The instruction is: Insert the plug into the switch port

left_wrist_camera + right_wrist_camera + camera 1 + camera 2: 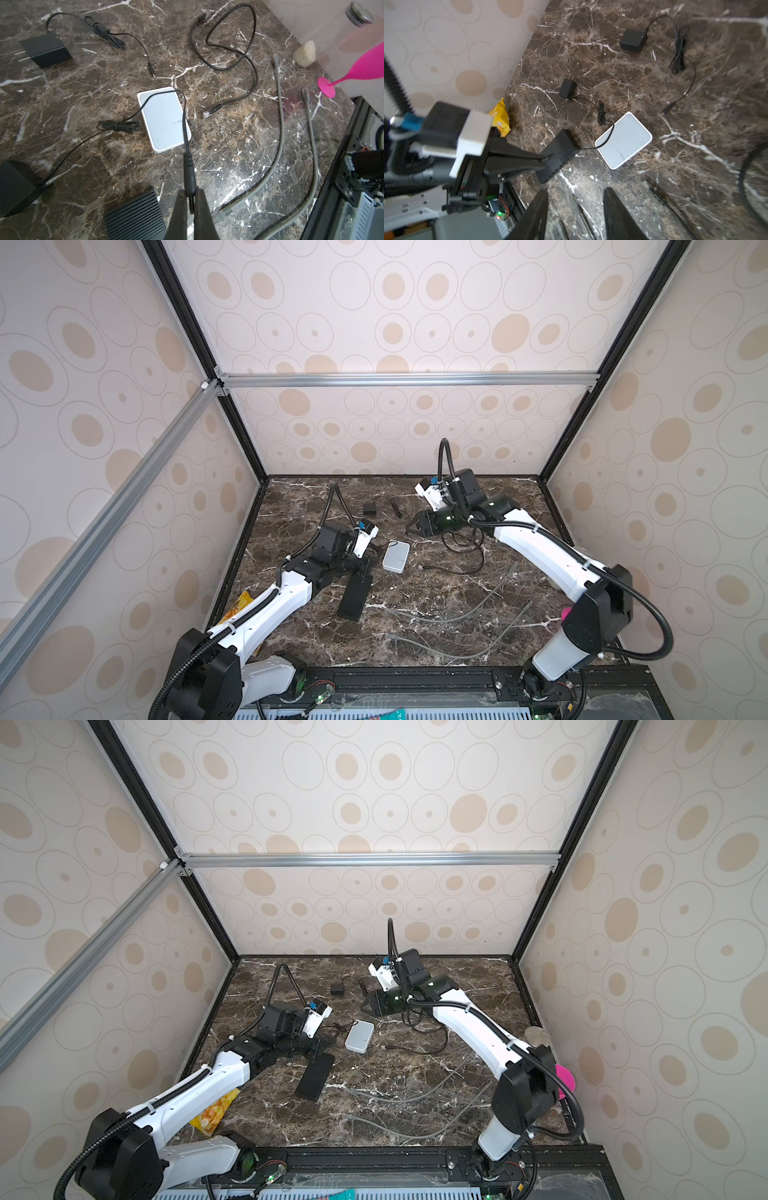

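Carry step: pinching plug (189, 170) with left gripper (191, 195), holding right gripper (576, 190) spread, empty. Next: locate unseen port on black ribbed box (133, 216), likely switch; align.

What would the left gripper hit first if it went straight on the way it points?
Probably the white box, lying just ahead of the left gripper and its held plug; depth is unclear, so the table may come first.
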Available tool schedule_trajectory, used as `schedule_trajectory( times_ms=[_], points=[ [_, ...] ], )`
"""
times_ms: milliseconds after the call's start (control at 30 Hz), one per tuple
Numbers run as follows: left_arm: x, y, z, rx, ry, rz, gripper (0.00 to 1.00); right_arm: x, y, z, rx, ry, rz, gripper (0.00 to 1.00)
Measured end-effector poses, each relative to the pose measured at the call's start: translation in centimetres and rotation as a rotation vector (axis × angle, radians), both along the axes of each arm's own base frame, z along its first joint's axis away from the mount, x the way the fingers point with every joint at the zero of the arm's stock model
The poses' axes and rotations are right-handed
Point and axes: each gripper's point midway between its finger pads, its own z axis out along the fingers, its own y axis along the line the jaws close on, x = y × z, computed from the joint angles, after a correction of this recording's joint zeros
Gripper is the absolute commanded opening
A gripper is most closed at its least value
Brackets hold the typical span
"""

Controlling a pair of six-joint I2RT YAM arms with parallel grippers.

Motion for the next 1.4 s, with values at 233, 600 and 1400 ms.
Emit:
schedule_trajectory(
  times_ms=[233,600,1400],
  points=[
    [-1.4,-1.0,0.1,-0.027,0.011,-0.102,0.0,-5.6,-0.6,-2.5,-0.09,-0.324,0.314,0.46],
    [-3.2,-2.3,0.9,-0.11,0.053,-0.206,0.0,-8.9,0.3,-5.1,-0.166,-0.884,0.648,0.32],
    [-4.1,-3.1,0.7,-0.147,0.118,-0.256,0.0,-8.4,3.7,-7.4,-0.471,-1.234,0.977,0.29]
  ],
)
